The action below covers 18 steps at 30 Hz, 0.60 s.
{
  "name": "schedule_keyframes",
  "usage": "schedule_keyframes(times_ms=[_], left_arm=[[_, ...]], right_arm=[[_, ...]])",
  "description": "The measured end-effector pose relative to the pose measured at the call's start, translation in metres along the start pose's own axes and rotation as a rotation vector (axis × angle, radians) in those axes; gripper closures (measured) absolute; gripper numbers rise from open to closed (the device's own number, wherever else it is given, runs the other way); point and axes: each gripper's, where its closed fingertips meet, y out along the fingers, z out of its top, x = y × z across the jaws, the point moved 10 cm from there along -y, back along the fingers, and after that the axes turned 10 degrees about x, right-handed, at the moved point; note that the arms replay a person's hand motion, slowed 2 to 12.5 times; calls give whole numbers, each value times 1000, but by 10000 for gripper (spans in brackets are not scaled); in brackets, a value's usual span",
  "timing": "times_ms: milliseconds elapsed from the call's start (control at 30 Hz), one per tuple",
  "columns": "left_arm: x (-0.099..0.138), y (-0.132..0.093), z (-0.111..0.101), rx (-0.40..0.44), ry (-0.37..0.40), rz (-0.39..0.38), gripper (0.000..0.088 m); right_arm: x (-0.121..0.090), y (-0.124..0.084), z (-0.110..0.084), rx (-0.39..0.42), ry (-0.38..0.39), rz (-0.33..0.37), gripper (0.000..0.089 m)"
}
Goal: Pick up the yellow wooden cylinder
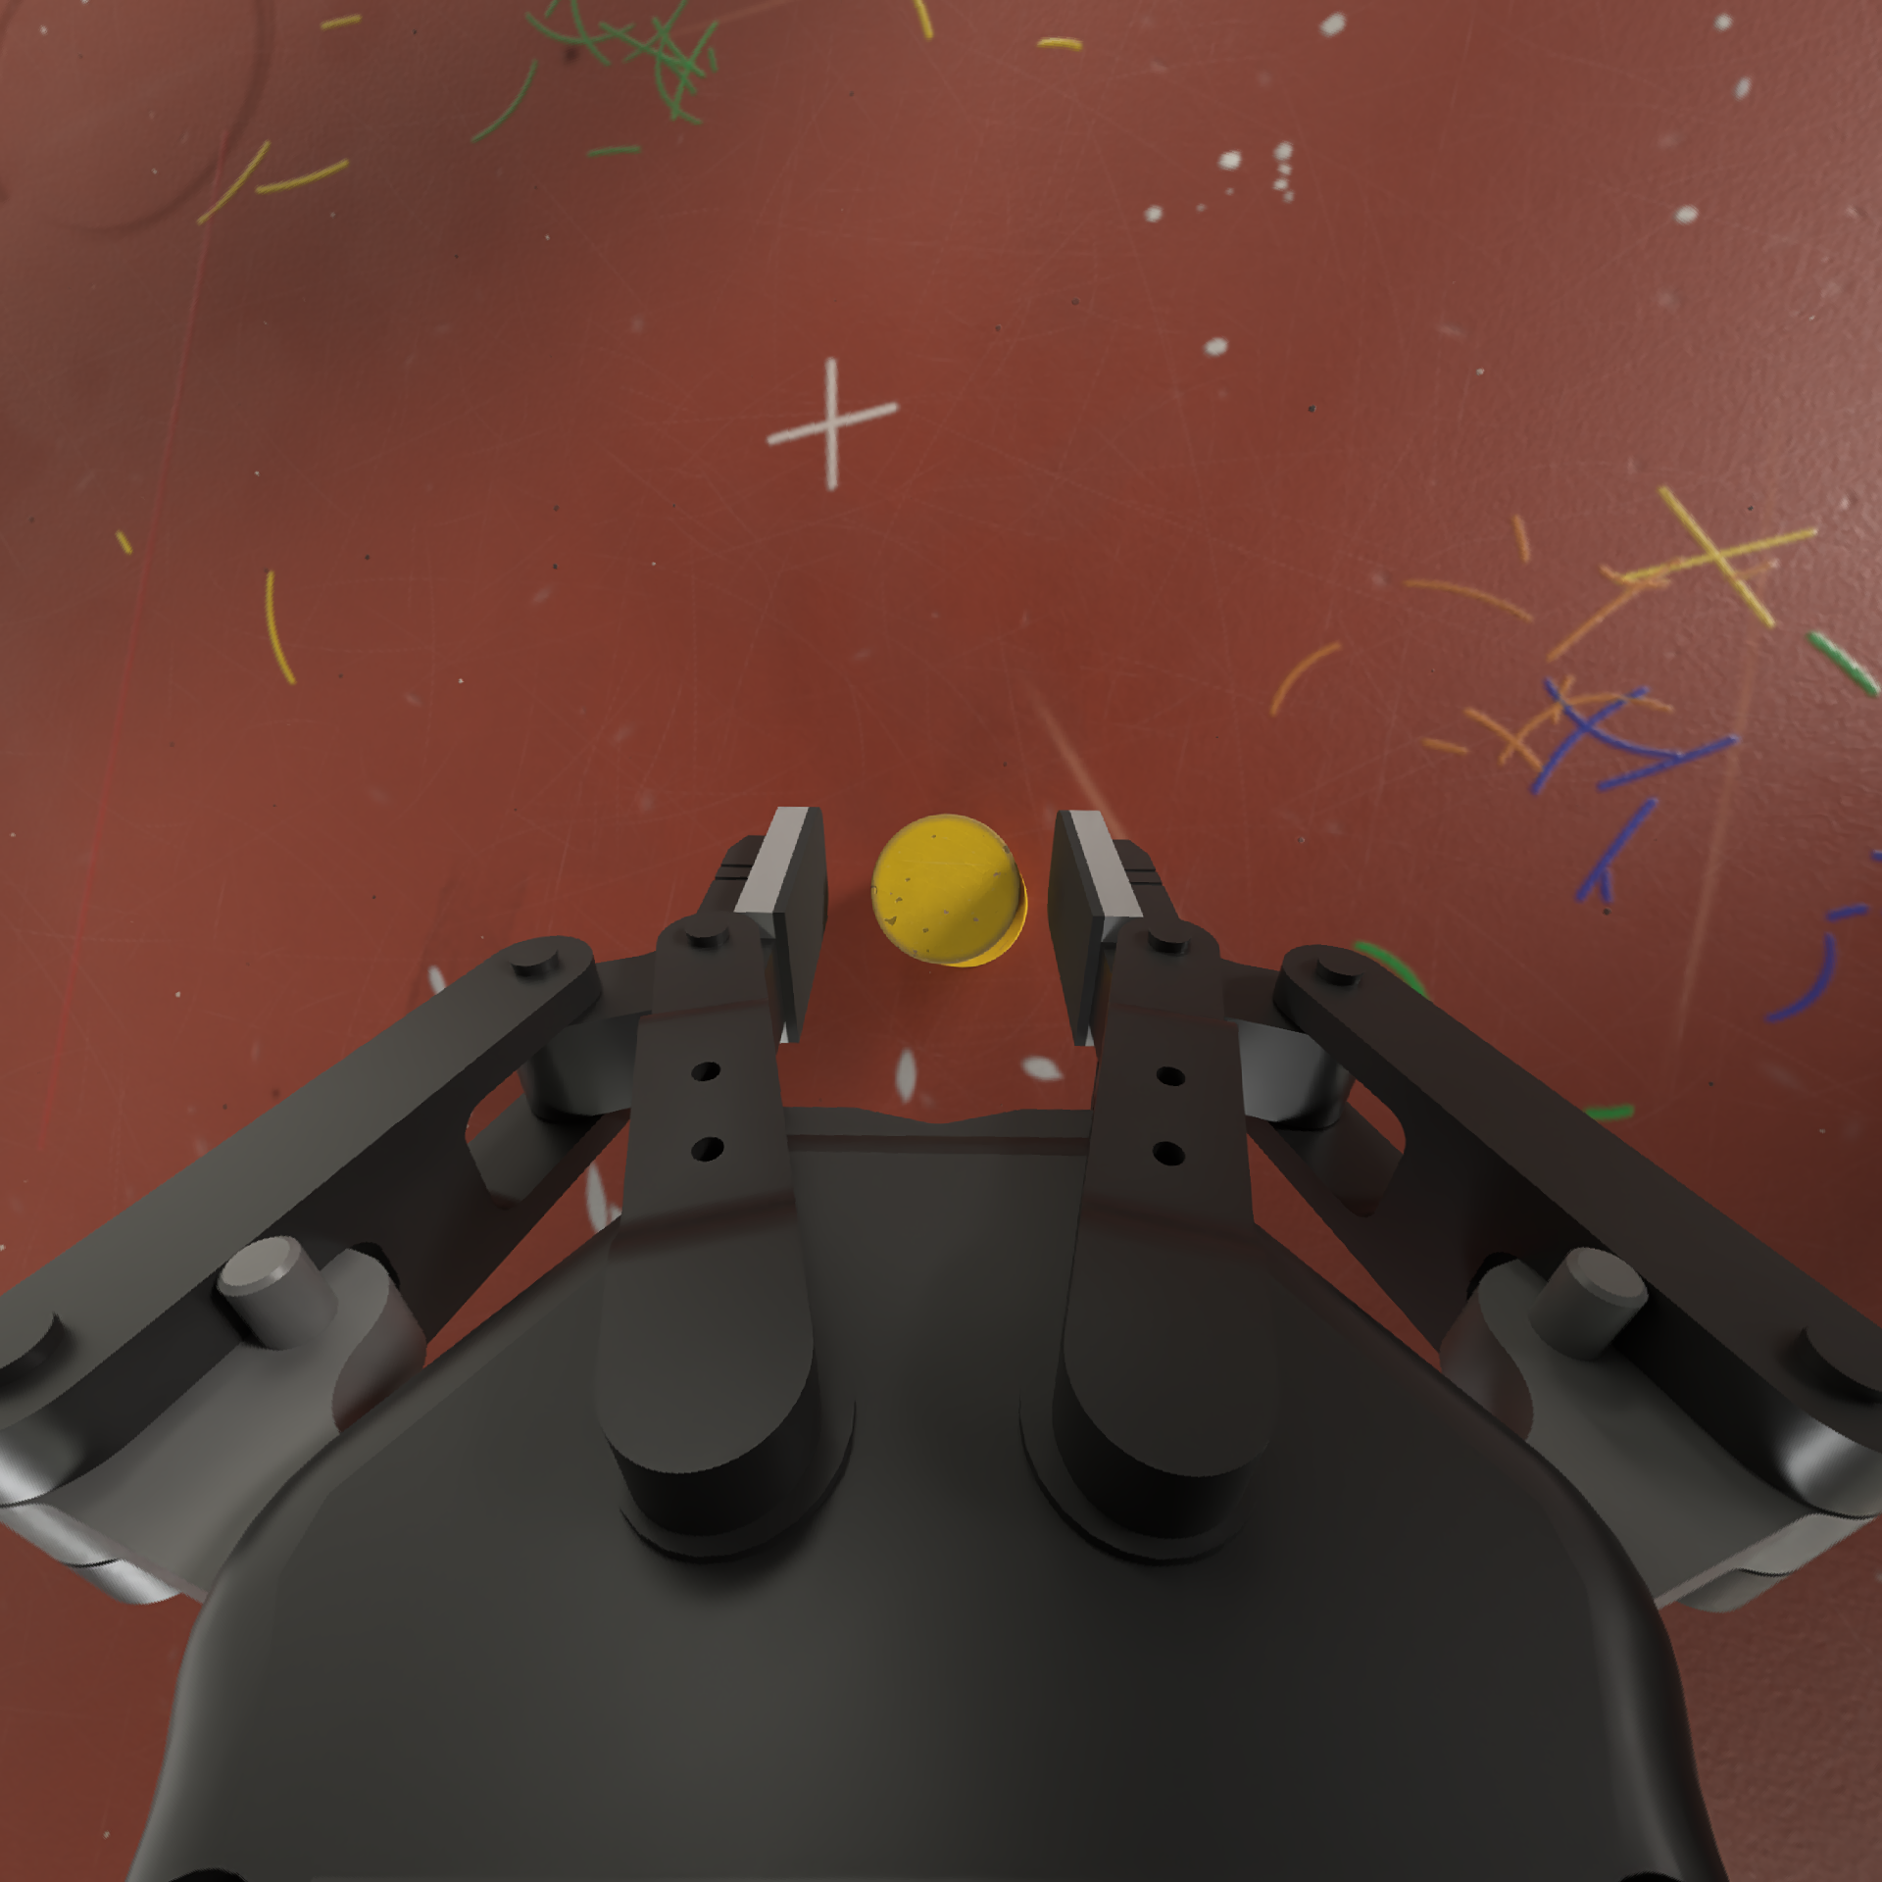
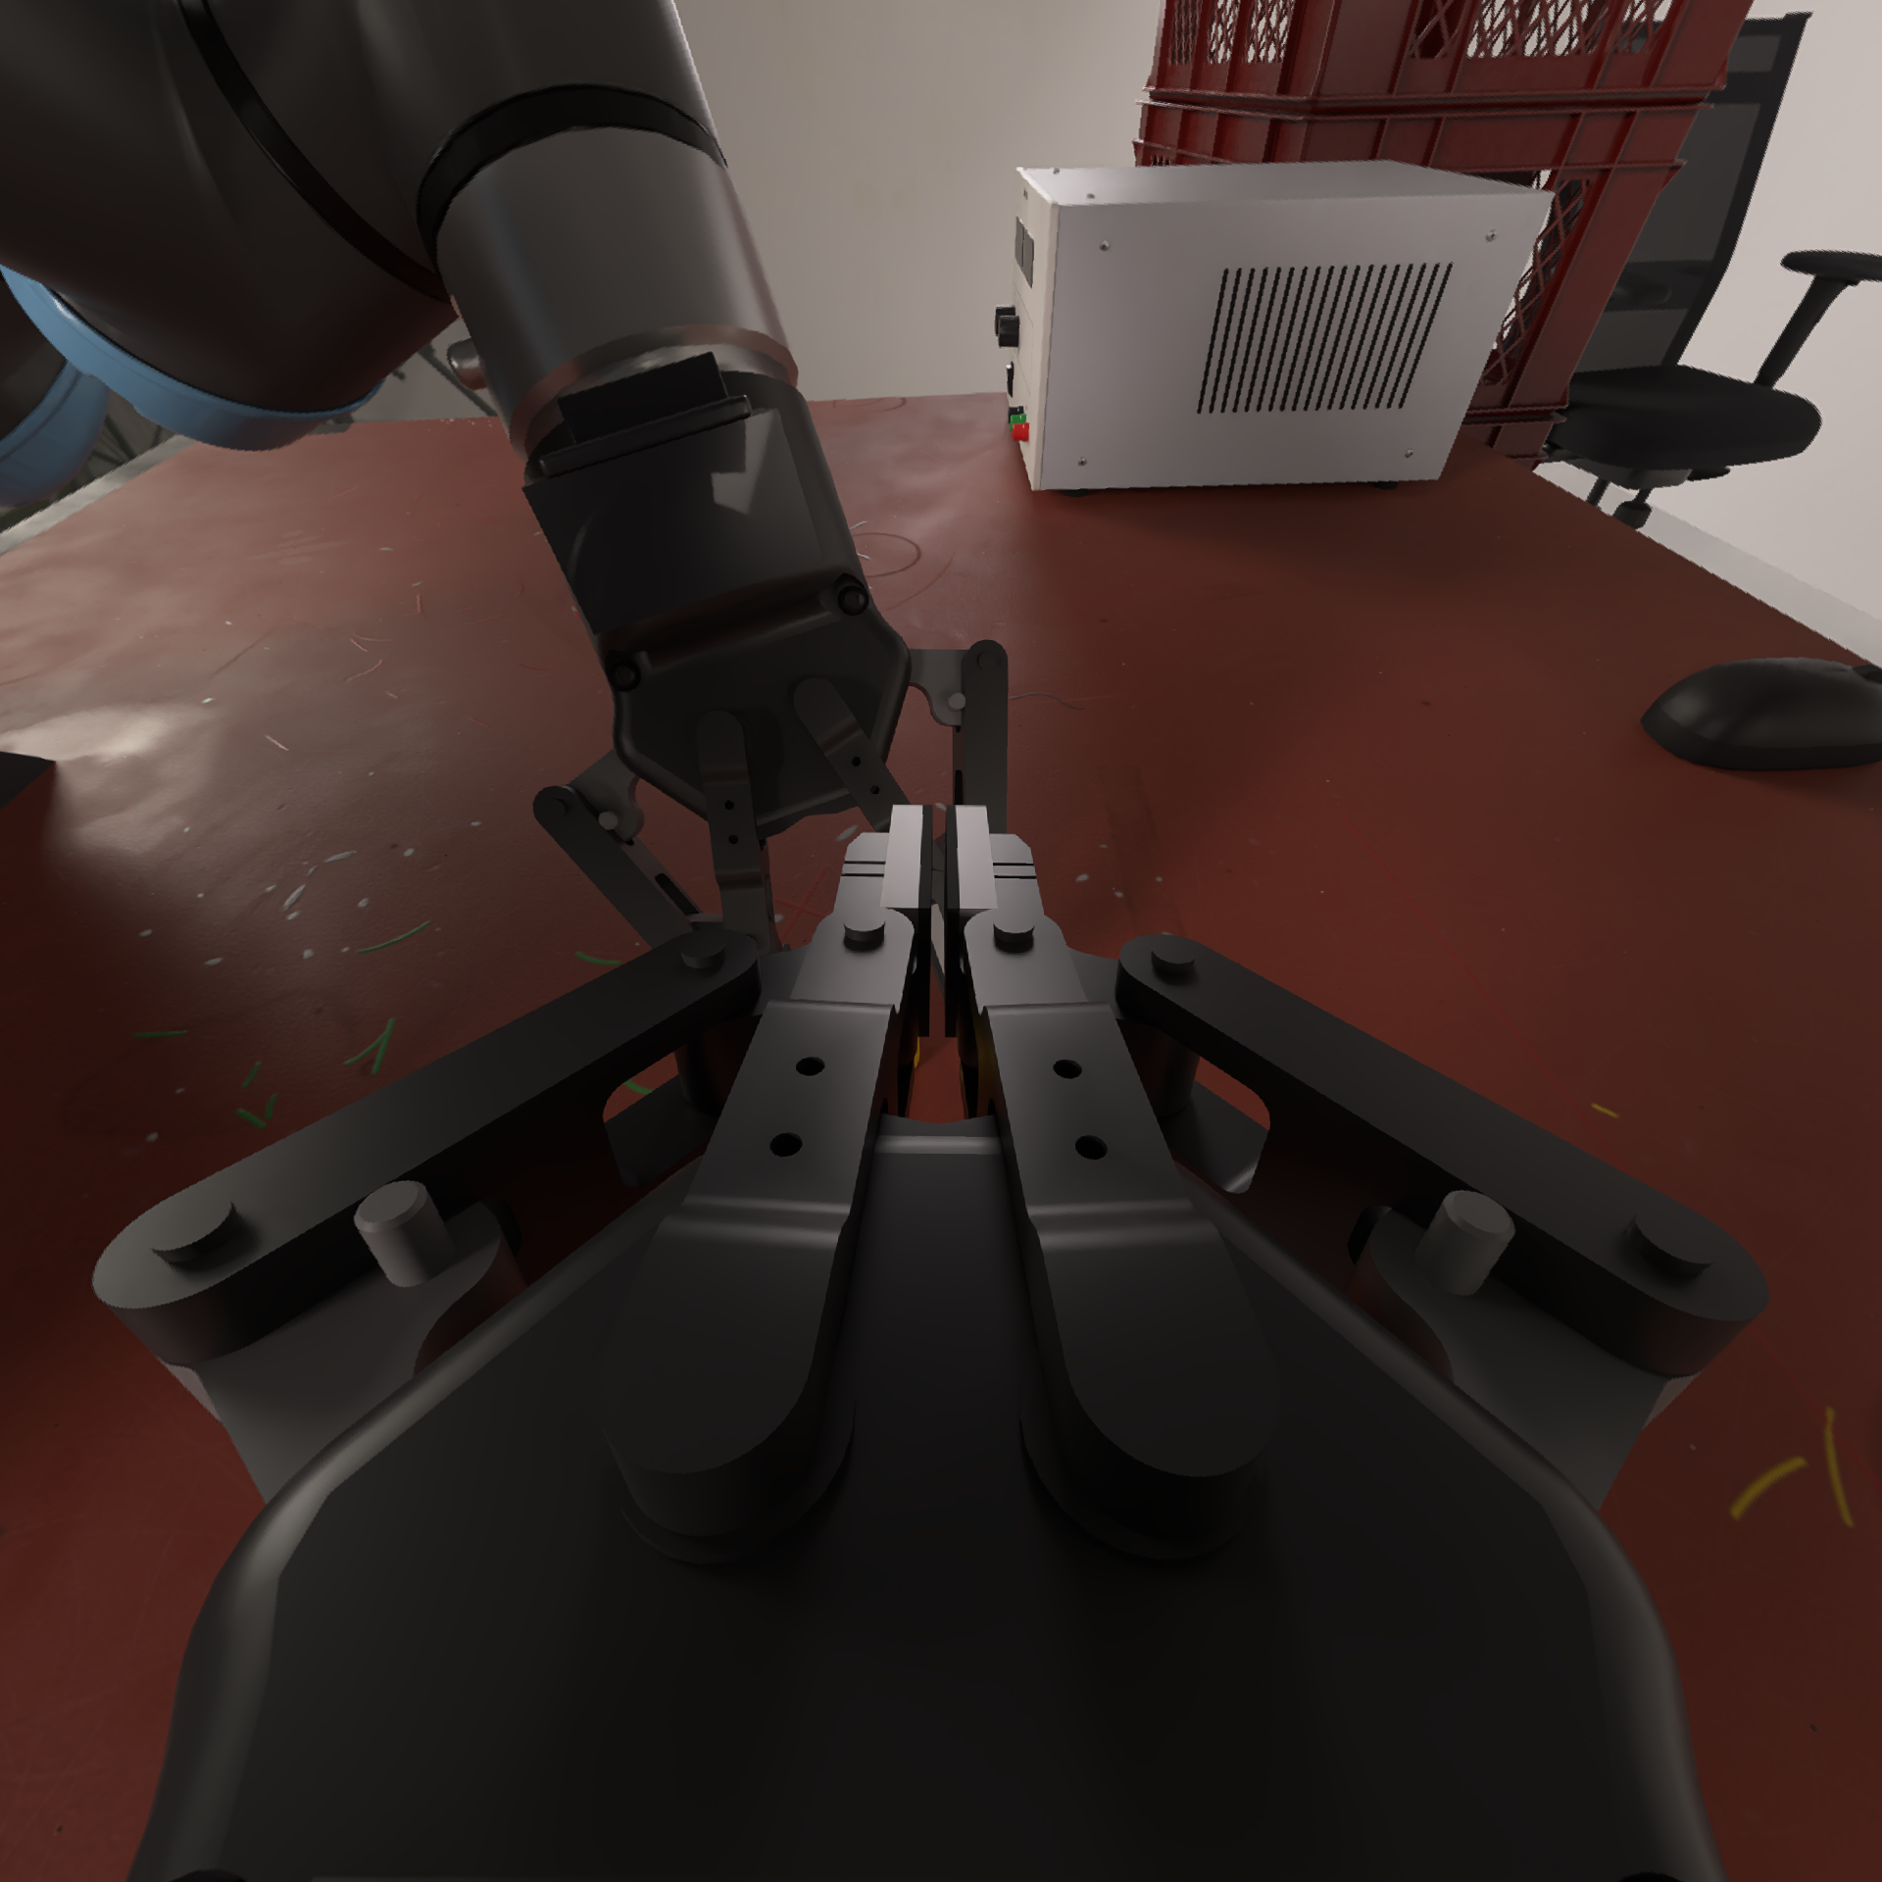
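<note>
Got my left gripper pointing straight down with the yellow wooden cylinder standing on the red table between its spread pads, small gaps both sides, so it looks lined up to squeeze. My right gripper is pinched closed, empty, parked nearby.

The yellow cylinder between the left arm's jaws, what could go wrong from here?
1. The yellow cylinder stands upright and sits nearer the right-hand pad, so that pad could touch first and tip it.
2. Its round side may slip or twist between the flat pads.
3. The right gripper, jaws shut, hovers close to the left gripper; lifting might bump it.
</note>
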Motion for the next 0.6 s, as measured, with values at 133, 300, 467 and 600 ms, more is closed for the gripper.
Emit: schedule_keyframes(times_ms=[133, 300, 467, 600], left_arm=[[-1, 0, -1, -7, -11, -9, 524], [1, 0, -2, -8, -6, -38, 573], [2, 1, -3, 9, 0, -59, 611], [3, 1, -3, 16, 8, -53, 611]], right_arm=[[2, 0, -1, -6, 2, -1, 871], [4, -1, -4, -13, 15, -3, 870], [7, -1, -7, -19, 37, -11, 869], [10, -2, -9, -17, 57, -18, 869]])
